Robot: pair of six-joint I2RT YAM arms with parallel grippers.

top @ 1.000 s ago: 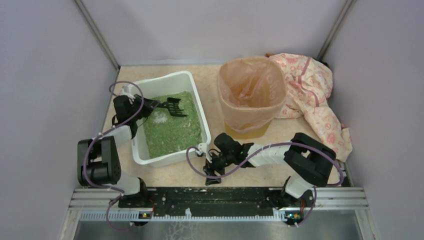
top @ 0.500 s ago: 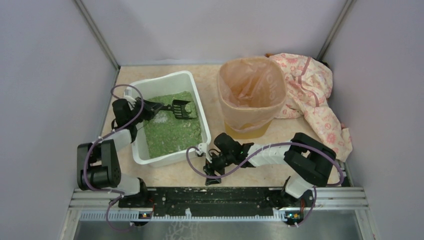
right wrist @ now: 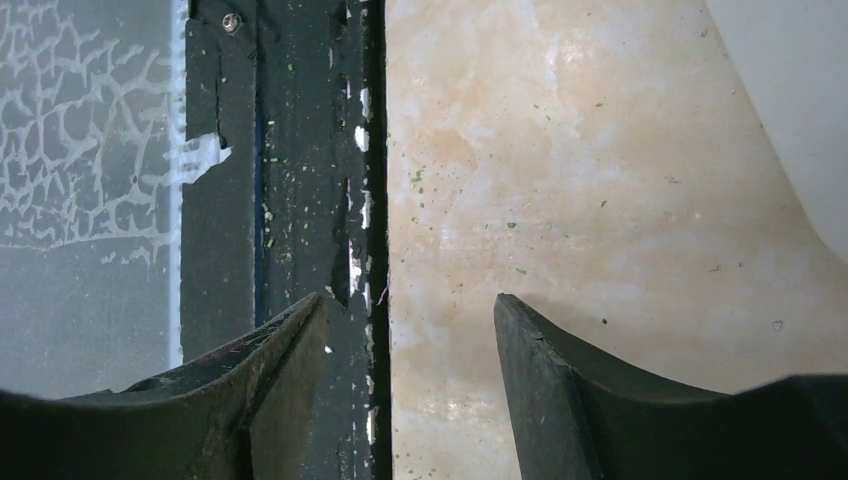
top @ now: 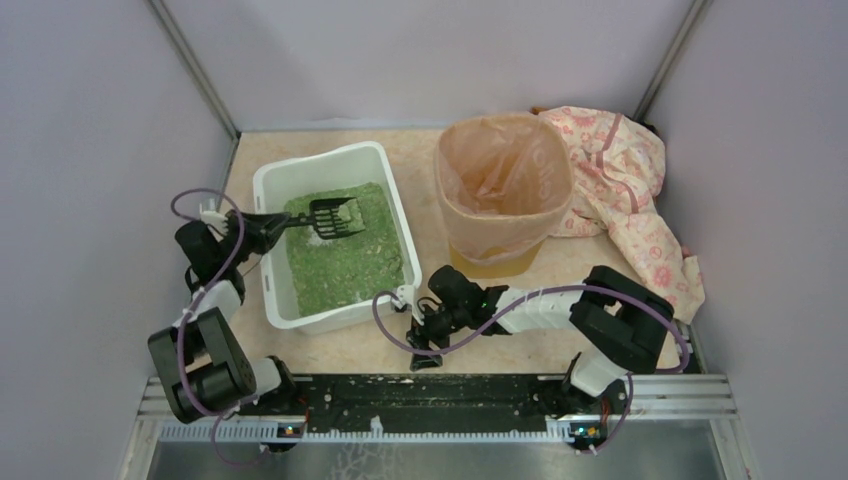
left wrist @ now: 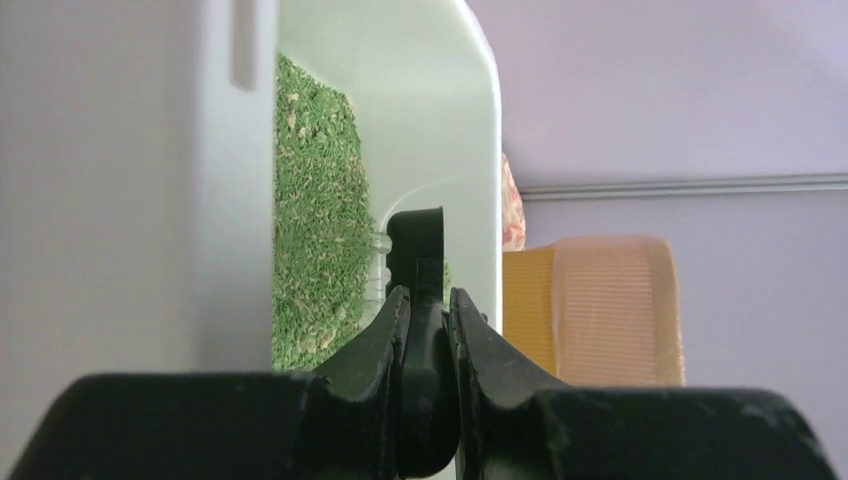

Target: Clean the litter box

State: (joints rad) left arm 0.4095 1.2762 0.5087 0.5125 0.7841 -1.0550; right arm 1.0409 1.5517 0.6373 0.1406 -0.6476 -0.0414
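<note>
Litter box: one white tub (top: 318, 158) on the left half of the table, holding green litter (top: 345, 260).
Scoop: one, black (top: 335, 216), its head over the far part of the litter, its handle crossing the tub's left wall.
Bin: one, bag-lined (top: 500, 255), right of the tub.
Cloth: one, pink and floral (top: 620, 190), beside the bin.
Left gripper (top: 262, 228): clamped tight on the scoop handle, above the tub's left wall.
Right gripper (top: 425, 335): spread wide, holding nothing, low over the table near the tub's front corner.
Since a second ago: the left arm has drawn back leftwards and the scoop has come with it. The right arm has not moved.
</note>
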